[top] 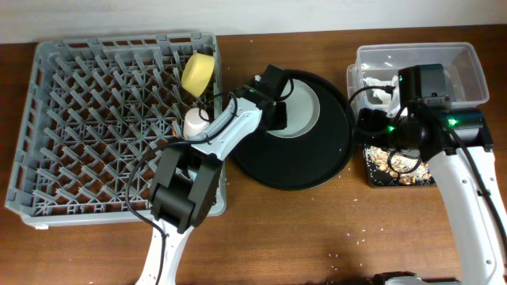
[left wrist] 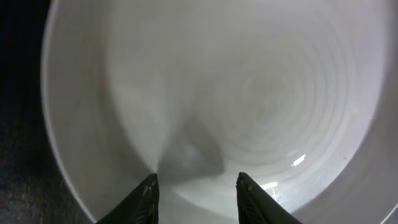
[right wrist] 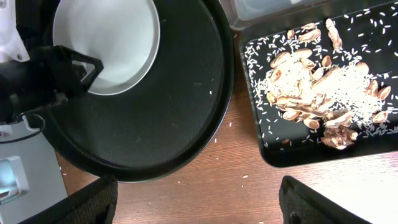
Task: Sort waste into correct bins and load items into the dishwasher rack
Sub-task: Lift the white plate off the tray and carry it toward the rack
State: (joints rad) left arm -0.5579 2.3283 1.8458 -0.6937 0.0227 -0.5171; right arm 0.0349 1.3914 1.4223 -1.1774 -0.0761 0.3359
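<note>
On the round black tray [top: 317,170] the plate [top: 309,111] isn't racked yet, left end effector [left wrist: 196,175] half-open over it. Left of the tray, the yellow bowl [top: 197,73] sits in the dishwasher rack [top: 87,119]; right of it, scraps [right wrist: 311,87] fill the black bin [right wrist: 298,154], right end effector [right wrist: 199,183] wide, empty.

Grey-white plate [left wrist: 249,87] with faint concentric rings, round black tray [top: 317,162], yellow bowl [top: 197,73], grey grid-floored rack [top: 87,134]

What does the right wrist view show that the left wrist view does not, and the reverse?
Only the right wrist view: the shallow black tray with food scraps and rice grains, and the wooden table. Only the left wrist view: the plate's faint concentric rings. Both: the tips of the left gripper, standing apart, close over the pale plate.
</note>
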